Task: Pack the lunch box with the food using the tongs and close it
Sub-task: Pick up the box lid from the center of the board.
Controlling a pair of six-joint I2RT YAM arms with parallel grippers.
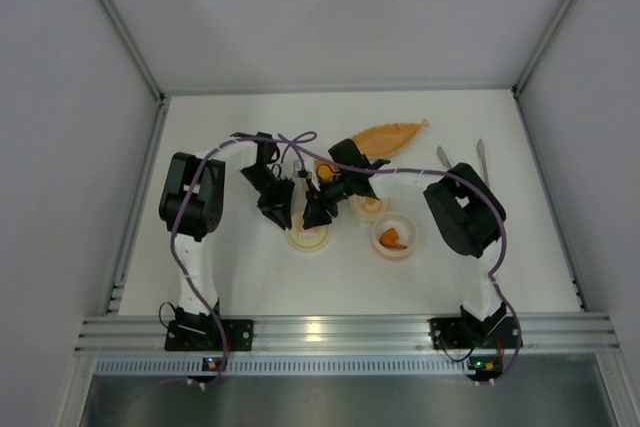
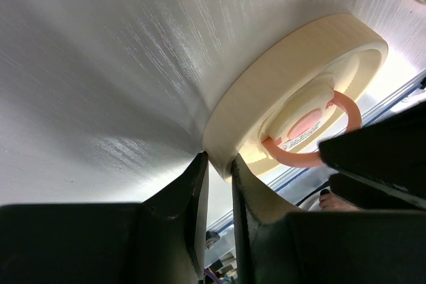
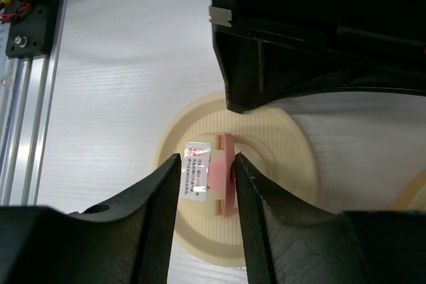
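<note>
White table point(image 1: 250, 277) bears bowl point(image 1: 408, 230) of food point(image 1: 392, 239); left pincer point(image 2: 218, 161) grips lid point(image 2: 299, 64), right pincer point(image 3: 208, 161) open astride handle point(image 3: 227, 187)

lid point(image 1: 308, 237) 1 | bowls point(image 1: 377, 216) point(image 1: 410, 237) 2 | leaf dish point(image 1: 390, 135) 1 | tongs point(image 1: 481, 155) 1

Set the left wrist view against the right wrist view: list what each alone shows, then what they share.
Left wrist only: the left gripper pinching the rim of the cream lid, its jaws shut on the edge.
Right wrist only: the right gripper straddling the pink handle from above, jaws not yet closed on it, and the metal rail at the table's edge.
Both: the cream lid, its pink handle, the white table and part of the opposite arm's black gripper.
</note>
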